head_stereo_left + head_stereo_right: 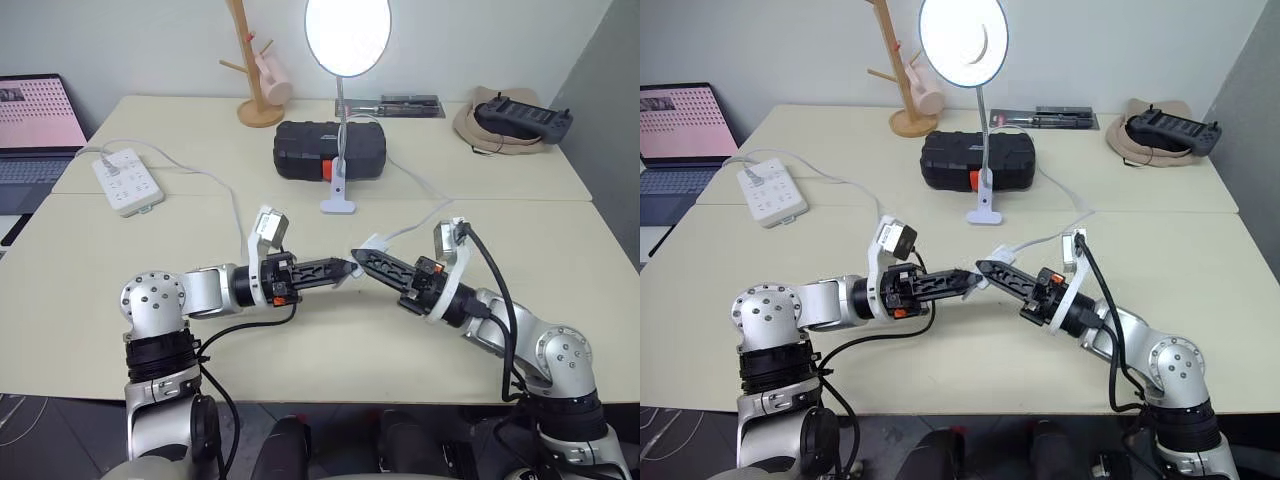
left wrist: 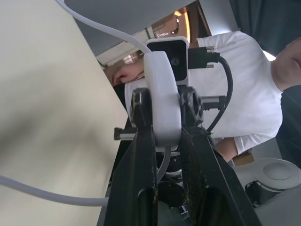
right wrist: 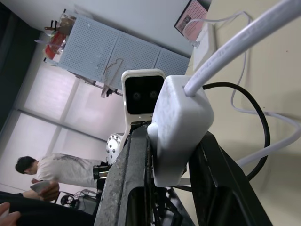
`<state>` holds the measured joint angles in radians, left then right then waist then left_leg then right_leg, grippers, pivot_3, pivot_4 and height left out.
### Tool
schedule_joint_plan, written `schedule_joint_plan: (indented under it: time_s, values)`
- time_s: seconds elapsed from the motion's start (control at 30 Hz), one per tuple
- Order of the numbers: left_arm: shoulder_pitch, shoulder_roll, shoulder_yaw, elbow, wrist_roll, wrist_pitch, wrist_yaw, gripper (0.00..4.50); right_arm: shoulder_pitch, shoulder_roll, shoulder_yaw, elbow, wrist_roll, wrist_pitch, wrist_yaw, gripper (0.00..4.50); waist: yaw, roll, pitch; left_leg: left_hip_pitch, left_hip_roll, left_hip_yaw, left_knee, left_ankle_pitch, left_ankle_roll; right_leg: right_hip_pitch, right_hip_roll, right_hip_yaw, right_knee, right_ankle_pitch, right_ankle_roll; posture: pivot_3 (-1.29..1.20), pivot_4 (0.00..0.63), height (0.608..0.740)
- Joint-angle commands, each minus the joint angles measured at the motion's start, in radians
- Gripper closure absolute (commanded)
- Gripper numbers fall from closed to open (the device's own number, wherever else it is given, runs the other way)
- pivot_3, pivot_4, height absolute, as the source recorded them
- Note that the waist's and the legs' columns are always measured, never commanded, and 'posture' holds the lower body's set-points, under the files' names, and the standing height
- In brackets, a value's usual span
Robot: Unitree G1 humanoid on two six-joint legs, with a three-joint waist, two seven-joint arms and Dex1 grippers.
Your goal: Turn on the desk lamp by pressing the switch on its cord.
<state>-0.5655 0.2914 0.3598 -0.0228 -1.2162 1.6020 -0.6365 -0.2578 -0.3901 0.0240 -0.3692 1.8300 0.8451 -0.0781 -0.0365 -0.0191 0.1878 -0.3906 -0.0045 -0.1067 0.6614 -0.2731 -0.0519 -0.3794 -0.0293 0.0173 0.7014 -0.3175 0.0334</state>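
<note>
The desk lamp's round shade glows bright white at the back of the table, on a thin gooseneck above its small white base. The white cord runs from behind the base to the switch, held a little above the table's middle. My left gripper comes in from the left and is shut on the switch. My right gripper comes in from the right, tip to tip with the left. It is closing on the switch, whose white body is between its black fingers.
A white power strip lies at the left and a black case behind the lamp base. A wooden mug tree stands at the back. A laptop sits far left, a hat with a controller far right. A person is nearby.
</note>
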Motion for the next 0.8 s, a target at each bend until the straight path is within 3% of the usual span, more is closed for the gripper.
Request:
schedule_joint_plan:
  time_s: [0.03, 0.27, 0.33, 0.47, 0.8]
  values:
    - [-0.015, 0.014, -0.003, -0.004, -0.022, -0.010, 0.016, 4.15, -0.010, -0.004, -0.011, -0.021, 0.005, -0.006, 0.016, 3.85, 0.000, 0.000, 0.000, 0.000, 0.000, 0.000, 0.000, 0.000, 0.000, 0.000, 0.000, 0.000, 0.000, 0.000, 0.000, 0.00, 0.150, 0.740]
    - [-0.016, 0.019, -0.011, -0.002, -0.035, -0.019, 0.029, 4.15, -0.012, -0.012, -0.013, -0.029, -0.023, -0.008, 0.032, 3.87, 0.001, 0.000, 0.000, -0.001, 0.000, 0.000, 0.000, 0.000, 0.000, 0.000, 0.000, 0.000, -0.002, 0.000, 0.000, 0.00, 0.150, 0.740]
    - [-0.016, 0.021, -0.014, -0.002, -0.038, -0.023, 0.030, 4.15, -0.013, -0.013, -0.019, -0.034, -0.013, -0.010, 0.043, 3.17, 0.002, 0.000, 0.000, -0.001, 0.000, 0.000, 0.000, 0.000, 0.000, 0.000, 0.000, 0.000, -0.002, 0.000, 0.000, 0.00, 0.150, 0.740]
    - [-0.016, 0.027, -0.021, 0.001, -0.047, -0.033, 0.036, 4.15, -0.012, -0.016, -0.023, -0.033, -0.003, -0.012, 0.049, 2.16, 0.002, 0.000, 0.000, -0.001, 0.000, 0.000, 0.000, 0.000, 0.000, 0.000, 0.000, 0.000, -0.002, 0.000, 0.000, 0.00, 0.150, 0.740]
    - [-0.062, 0.089, -0.055, 0.037, -0.011, -0.081, -0.010, 4.15, 0.033, -0.097, -0.055, -0.036, 0.014, 0.018, 0.074, 0.06, 0.005, 0.000, 0.000, -0.002, 0.000, 0.000, 0.000, 0.000, 0.000, 0.000, 0.000, 0.000, -0.003, 0.000, 0.001, 0.00, 0.150, 0.740]
